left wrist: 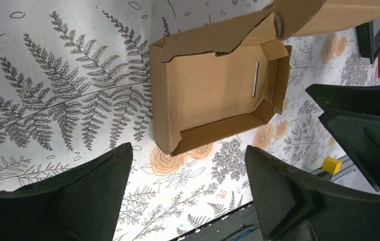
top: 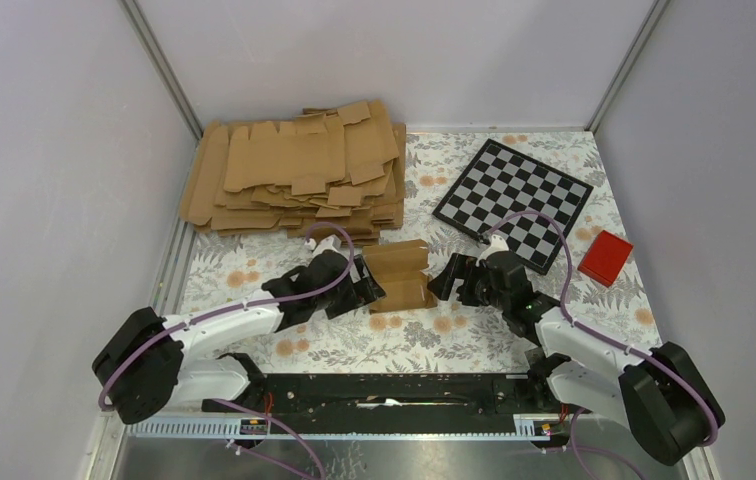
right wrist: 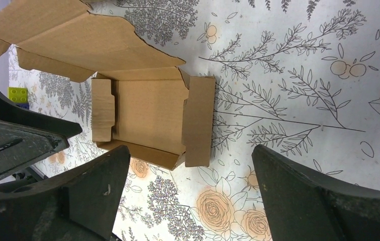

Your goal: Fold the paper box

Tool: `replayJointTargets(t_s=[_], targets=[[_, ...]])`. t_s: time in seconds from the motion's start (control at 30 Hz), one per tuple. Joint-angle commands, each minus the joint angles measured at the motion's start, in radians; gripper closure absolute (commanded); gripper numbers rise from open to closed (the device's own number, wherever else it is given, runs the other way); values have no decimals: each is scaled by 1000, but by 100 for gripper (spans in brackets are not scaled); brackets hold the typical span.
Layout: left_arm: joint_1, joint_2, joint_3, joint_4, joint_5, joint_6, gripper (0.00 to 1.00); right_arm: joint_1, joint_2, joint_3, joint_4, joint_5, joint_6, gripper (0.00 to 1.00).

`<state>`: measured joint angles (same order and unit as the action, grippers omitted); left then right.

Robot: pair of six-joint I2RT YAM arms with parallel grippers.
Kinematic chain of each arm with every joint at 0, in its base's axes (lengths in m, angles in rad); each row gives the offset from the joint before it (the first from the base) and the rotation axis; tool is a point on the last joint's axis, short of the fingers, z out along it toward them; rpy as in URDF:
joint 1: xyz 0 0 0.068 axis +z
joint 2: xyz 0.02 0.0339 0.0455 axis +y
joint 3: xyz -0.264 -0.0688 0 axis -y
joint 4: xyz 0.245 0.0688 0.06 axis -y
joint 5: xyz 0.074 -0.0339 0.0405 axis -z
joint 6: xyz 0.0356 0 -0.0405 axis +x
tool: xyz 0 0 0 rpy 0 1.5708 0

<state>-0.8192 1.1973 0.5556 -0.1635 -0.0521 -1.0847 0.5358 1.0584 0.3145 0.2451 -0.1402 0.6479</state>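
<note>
- Your paper box (top: 397, 277) sits on the floral table cover (top: 404, 345), between the two grippers and just in front of the pile of flat cardboard blanks (top: 299, 170).
- The box's faces are plain brown kraft on every side you can see.
- Your left gripper (top: 366, 288) has its jaws spread wide with nothing between them. In the left wrist view the left gripper (left wrist: 188, 150) shows both fingertips short of the box (left wrist: 213, 90), not touching it.
- Your right gripper (top: 444, 280) is likewise wide open and holds nothing. In its own view the right gripper (right wrist: 190, 149) has the box (right wrist: 148, 118) lying beyond the fingertips.
- From the top view you get an open brown tray with its lid panel behind it. The wrist views show a shallow open tray with its side walls raised and a large lid panel standing out from one long edge.
- Only the left wrist view shows a thin slit (left wrist: 255, 79) cut in the cardboard near one end wall.
- Only the right wrist view shows one side flap (right wrist: 198, 120) lying flat on the cover, outside the tray.
- Each wrist camera catches the opposite gripper: the right one (left wrist: 359, 115) and the left one (right wrist: 22, 135).
- The top view alone gives you the whole checkerboard (top: 512, 203) and the red block (top: 605, 257) beside it, well apart from the box.
- A small yellow block (left wrist: 331, 164) appears near the table's near edge in the left wrist view; you cannot pick it out from above.
</note>
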Motion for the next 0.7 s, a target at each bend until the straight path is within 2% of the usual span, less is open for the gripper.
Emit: replayJointTargets(t_s=[0.0,0.03,0.07,0.27,0.4,0.53,0.67], targets=[[-15,4,37,15,-20,-16,7,-2,-39,28,0,34,-32,0],[-18,-3,33,17,-28,-21,2,-2,-46,28,-4,41,-34,0],[-21,-10,25,21,-34,-27,1,-2,-55,25,-9,51,-34,0],[-21,-30,-28,76,-34,-72,1,-2,-102,8,-26,53,2,0],[-22,22,-11,82,-20,-72,1,-2,-140,-25,44,-47,6,0],[-23,76,16,81,-8,-46,3,-2,-197,-73,70,-26,21,0],[-23,96,22,79,-21,-50,7,-3,-205,-56,-11,39,-5,0]])
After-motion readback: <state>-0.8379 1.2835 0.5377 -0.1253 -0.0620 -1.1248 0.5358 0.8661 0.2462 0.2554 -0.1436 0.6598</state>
